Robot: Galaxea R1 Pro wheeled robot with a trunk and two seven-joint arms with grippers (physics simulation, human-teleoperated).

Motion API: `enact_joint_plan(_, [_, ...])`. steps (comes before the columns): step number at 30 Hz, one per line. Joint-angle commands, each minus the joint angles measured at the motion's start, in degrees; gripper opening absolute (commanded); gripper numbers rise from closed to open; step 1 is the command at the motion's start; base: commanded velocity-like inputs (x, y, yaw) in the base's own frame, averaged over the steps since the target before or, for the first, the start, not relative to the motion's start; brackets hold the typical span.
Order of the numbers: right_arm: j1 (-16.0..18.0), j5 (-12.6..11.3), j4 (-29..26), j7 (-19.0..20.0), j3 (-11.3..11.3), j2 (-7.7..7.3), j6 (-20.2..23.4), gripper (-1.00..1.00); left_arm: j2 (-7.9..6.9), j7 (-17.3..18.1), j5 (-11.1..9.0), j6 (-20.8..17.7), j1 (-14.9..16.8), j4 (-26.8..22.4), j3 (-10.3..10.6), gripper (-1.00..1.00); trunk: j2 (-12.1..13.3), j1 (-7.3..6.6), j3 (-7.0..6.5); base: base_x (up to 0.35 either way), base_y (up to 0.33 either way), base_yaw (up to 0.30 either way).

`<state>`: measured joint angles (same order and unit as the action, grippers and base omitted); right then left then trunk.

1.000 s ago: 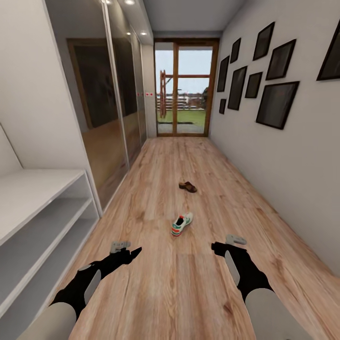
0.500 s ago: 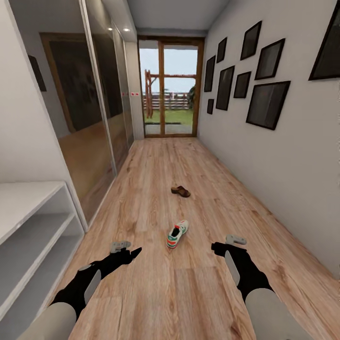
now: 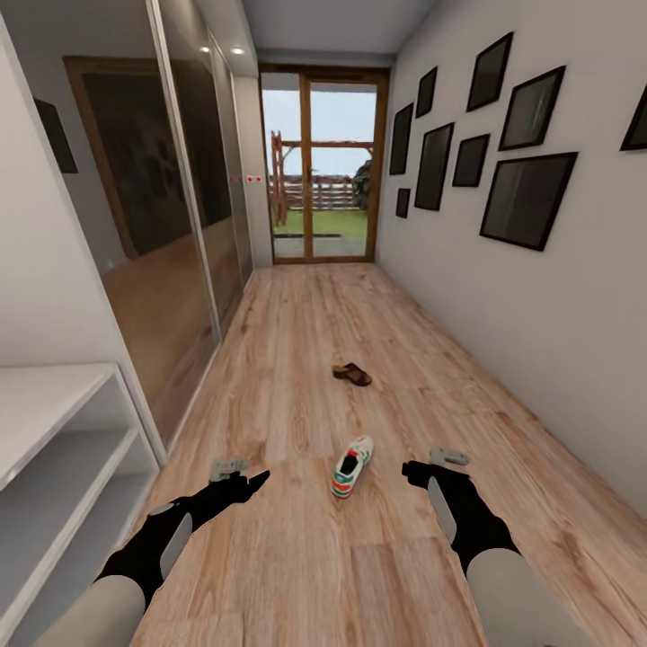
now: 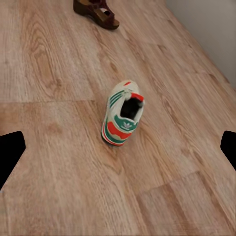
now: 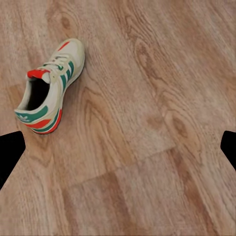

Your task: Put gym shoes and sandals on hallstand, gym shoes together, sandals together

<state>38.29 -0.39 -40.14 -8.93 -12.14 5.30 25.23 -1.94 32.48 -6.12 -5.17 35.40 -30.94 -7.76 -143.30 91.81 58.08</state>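
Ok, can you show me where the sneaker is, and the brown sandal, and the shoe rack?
gym shoe [image 3: 352, 466], head view, on its white upper near the laces.
sandal [image 3: 352, 374], head view, on its brown strap.
hallstand [image 3: 54, 395], head view, on its bench top.

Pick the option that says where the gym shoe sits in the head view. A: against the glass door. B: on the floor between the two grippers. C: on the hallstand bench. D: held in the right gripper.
B: the gym shoe stands upright on the corridor floor, between the left gripper and right gripper, touched by neither.
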Motion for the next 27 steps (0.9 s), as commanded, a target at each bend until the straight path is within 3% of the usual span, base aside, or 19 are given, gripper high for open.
enact_joint_plan(1, [0.03,-0.05,-0.11,-0.12,-0.17,0.06,0.29,1.0,0.01,0.3,-0.58,-0.54,0.02,0.0,-0.11,1.0,-0.02,0.02,0.06,0.289,0.205,-0.001])
enact_joint_plan(18, [0.03,-0.05,-0.11,-0.12,-0.21,0.06,0.31,1.0,0.01,0.3,-0.6,-0.54,0.02,0.0,-0.11,1.0,-0.02,0.02,0.06,0.3,0.189,-0.008])
enact_joint_plan(27, [0.03,-0.05,-0.11,-0.12,-0.24,0.06,0.32,1.0,0.06,0.3,-0.59,-0.54,0.02,0.0,-0.07,1.0,-0.02,0.02,0.06,0.309,0.176,-0.201])
